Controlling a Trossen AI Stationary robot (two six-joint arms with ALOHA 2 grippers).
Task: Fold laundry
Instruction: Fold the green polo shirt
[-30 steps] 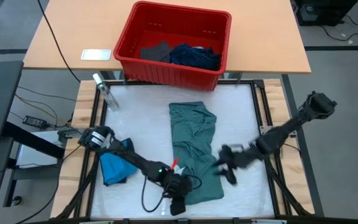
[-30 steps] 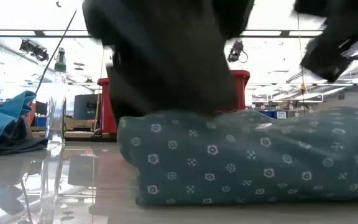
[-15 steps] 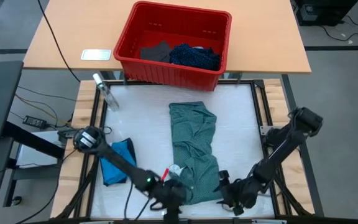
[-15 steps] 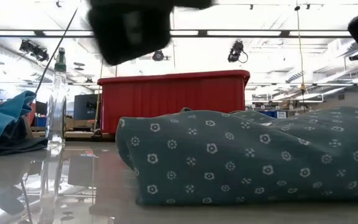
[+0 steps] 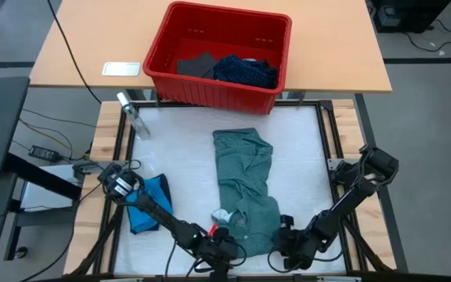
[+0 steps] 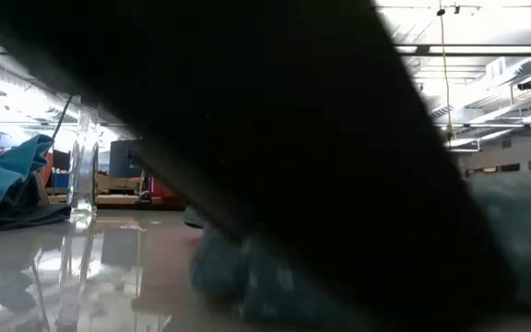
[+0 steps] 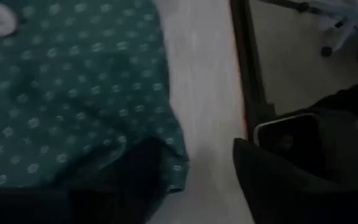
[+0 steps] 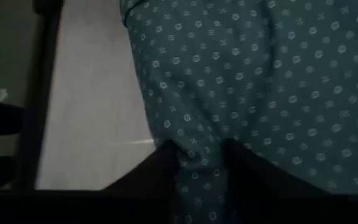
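Observation:
The grey-green shirt [image 5: 245,184] with small pale dots lies as a long strip down the middle of the table, a white label [image 5: 224,214] near its near end. My left gripper [image 5: 219,244] is open at the shirt's near-left corner. In the left wrist view, my left gripper [image 7: 197,155] has one finger over the hem and one over bare table. My right gripper [image 5: 288,247] is at the near-right corner, partly open and closing on the cloth. A bright blue garment [image 5: 143,205] lies in a heap at the table's left. A large dark shape fills most of the low view. My left gripper has one finger [image 7: 135,180] over the shirt's near hem [image 7: 166,146]; I cannot tell whether it touches the cloth. My right gripper [image 8: 197,155] is closing on a raised ridge of the shirt's near-right edge [image 8: 194,146] between its two fingers, and the rest of the shirt lies flat on the table.
A red bin [image 5: 210,90] stands on the wooden table beyond the far edge, holding a navy dotted piece [image 5: 245,70] and a dark one [image 5: 196,64]. A clear spray bottle [image 5: 131,113] stands at the far-left corner. Black frame rails [image 5: 326,133] border the white mat.
My right gripper has moved from beside the middle of the shirt's right edge toward the table's near edge, down to the shirt's near-right corner. My left gripper has stayed low at the near-left corner, shifting slightly. A dark shape has come to block most of the low view.

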